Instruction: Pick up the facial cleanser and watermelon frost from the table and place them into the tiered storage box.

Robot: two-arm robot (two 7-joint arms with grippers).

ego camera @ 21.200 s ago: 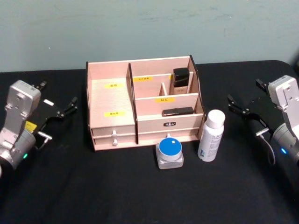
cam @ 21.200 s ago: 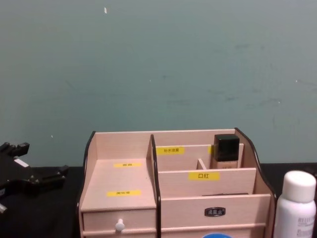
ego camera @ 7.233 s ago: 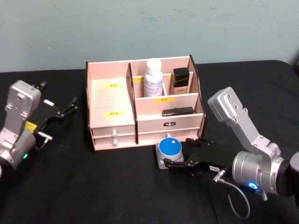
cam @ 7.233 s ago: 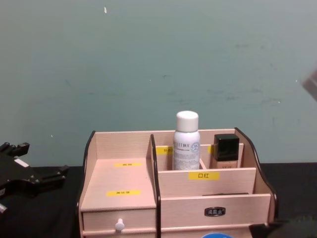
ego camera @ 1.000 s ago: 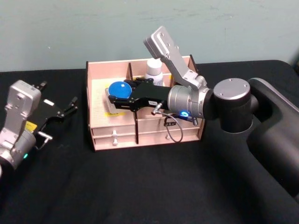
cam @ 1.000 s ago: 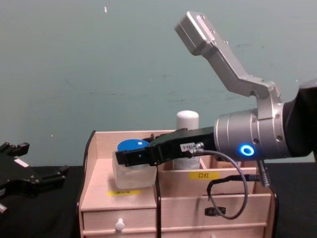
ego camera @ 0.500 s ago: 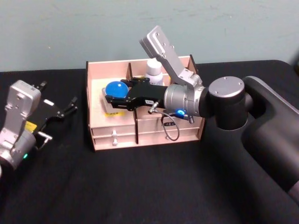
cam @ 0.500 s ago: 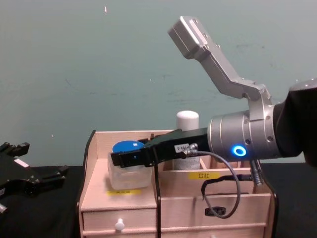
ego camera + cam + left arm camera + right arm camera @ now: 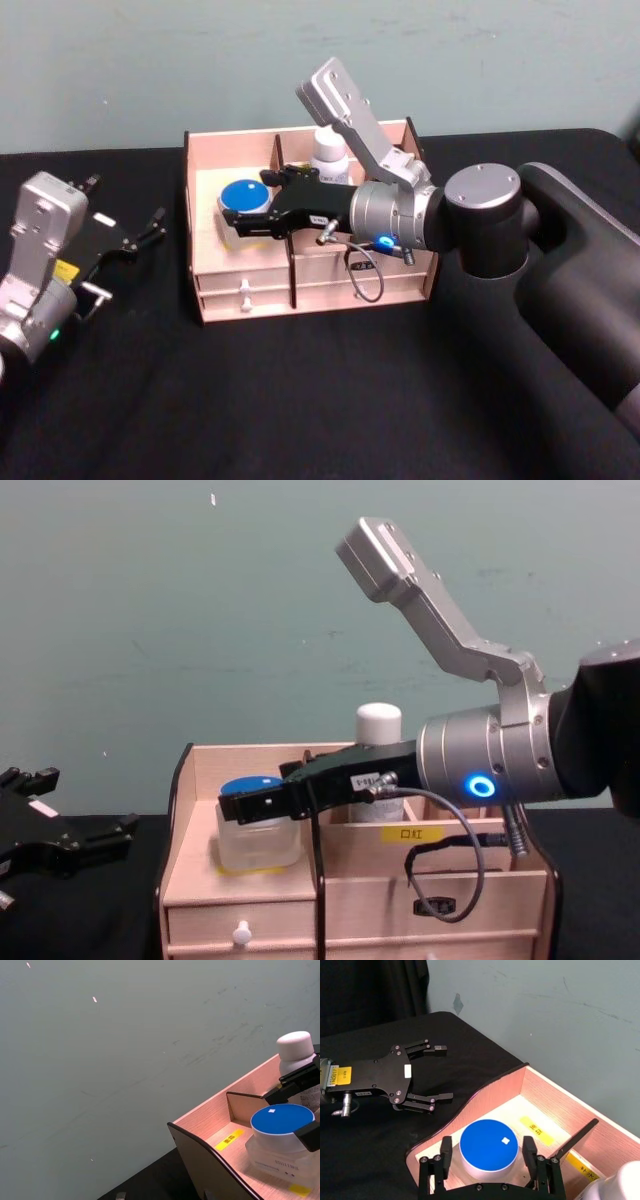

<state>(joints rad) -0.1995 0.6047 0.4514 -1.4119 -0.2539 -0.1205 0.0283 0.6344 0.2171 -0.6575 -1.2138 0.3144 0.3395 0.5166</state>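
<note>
The blue-lidded jar (image 9: pixel 243 199) sits in the tiered storage box's (image 9: pixel 240 284) wide left compartment, the right gripper's (image 9: pixel 247 213) fingers opening to release it. The white bottle (image 9: pixel 329 160) stands in a rear slot. The left gripper (image 9: pixel 148 227), fingers spread, idles over the black desk (image 9: pixel 300 400), before a teal wall (image 9: pixel 200 60).

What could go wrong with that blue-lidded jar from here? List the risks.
1. The right gripper is releasing the blue-lidded jar on the organiser's wide left shelf; if not seated flat, it may tip on release.
2. On the way out, the gripper could clip the upright divider or the white bottle.
</note>
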